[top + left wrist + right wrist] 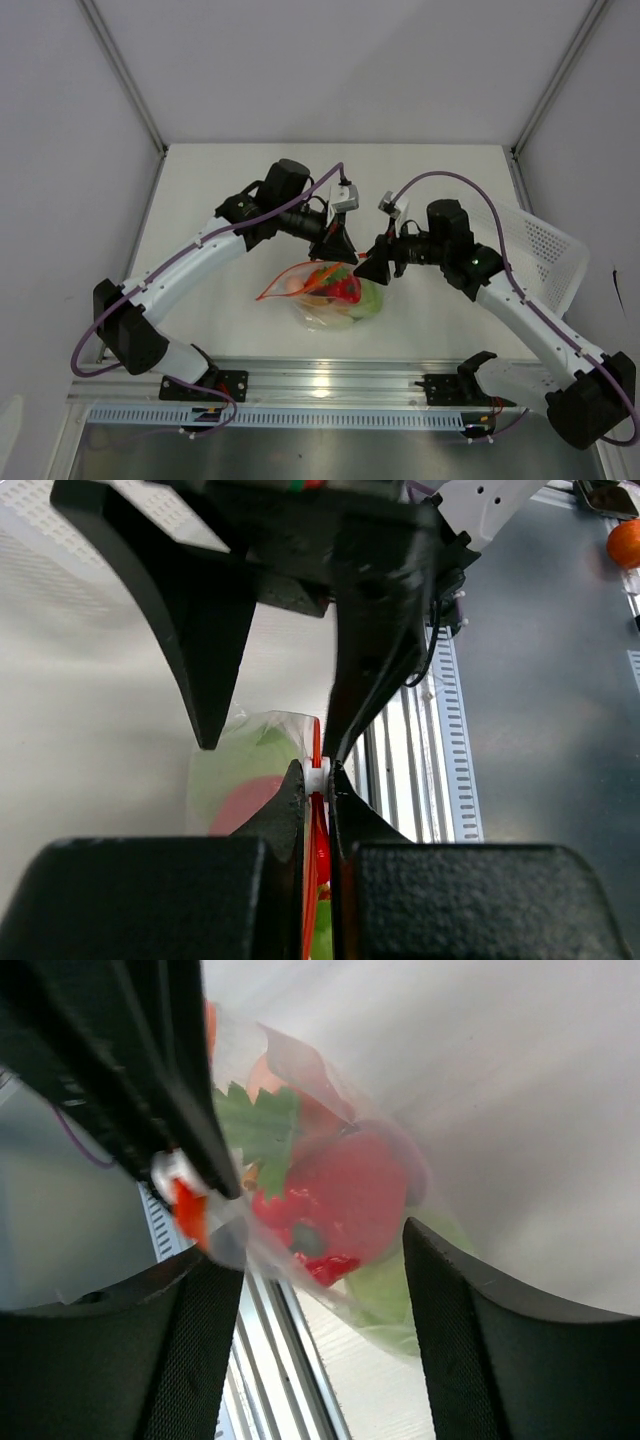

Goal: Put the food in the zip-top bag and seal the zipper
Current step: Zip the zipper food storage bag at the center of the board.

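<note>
Here, the left arm (pixel 190 262) and right arm (pixel 520 310) bend inward, meeting over the zip-top bag (pixel 325 312). The left gripper (pixel 333 248) pinches the zipper (pixel 318 742); the right gripper (pixel 374 268) stands wide, the bag's top edge between its fingers (pixel 470 1360)

I see the small clear crinkly plastic zip-top bag (pixel 322 300) lying mid-worktop, just ahead of the two arm bases. The white worktop (pixel 210 190) stretches away behind it. Small toy foods sit inside the bag, with the red pepper (pixel 345 289) toward its right side. The left pincer (pixel 335 250) reaches in from behind and is clamped on the thin red-orange zipper strip (pixel 318 742). The right pincer (pixel 374 268) straddles the bag's right end, jaws apart. The white perforated plastic basket (pixel 545 245) stands far right, beyond the right arm.
</note>
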Controlling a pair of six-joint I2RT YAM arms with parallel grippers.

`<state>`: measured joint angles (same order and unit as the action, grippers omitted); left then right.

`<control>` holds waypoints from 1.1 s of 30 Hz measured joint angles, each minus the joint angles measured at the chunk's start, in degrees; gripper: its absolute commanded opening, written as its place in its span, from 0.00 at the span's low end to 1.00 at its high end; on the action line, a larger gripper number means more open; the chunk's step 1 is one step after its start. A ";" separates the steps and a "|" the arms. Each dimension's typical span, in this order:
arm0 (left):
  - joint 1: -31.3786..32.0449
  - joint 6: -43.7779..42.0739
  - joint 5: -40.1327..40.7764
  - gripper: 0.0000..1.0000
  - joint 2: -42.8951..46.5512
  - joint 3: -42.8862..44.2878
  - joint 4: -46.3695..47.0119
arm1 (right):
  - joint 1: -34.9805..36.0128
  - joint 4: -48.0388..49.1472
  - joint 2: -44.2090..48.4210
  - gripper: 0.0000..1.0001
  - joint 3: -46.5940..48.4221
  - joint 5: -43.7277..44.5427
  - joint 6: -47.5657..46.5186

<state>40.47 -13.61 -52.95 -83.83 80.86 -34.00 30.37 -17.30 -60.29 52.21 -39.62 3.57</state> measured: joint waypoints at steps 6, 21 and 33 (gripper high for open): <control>0.00 -0.02 -0.61 0.01 0.00 0.00 -0.11 | -1.27 1.68 -4.35 0.62 0.00 -5.75 -0.87; -0.15 -0.42 -1.27 0.01 -1.31 1.84 -1.51 | -0.07 6.21 -5.11 0.00 0.11 -10.82 0.24; -0.39 0.07 3.52 0.01 -2.21 3.02 -2.08 | 0.11 8.79 -2.25 0.00 -1.14 -5.51 5.57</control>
<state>40.07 -13.54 -49.43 -86.04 83.88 -36.07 30.48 -8.51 -62.54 51.07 -45.12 9.15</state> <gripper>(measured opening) 0.039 0.003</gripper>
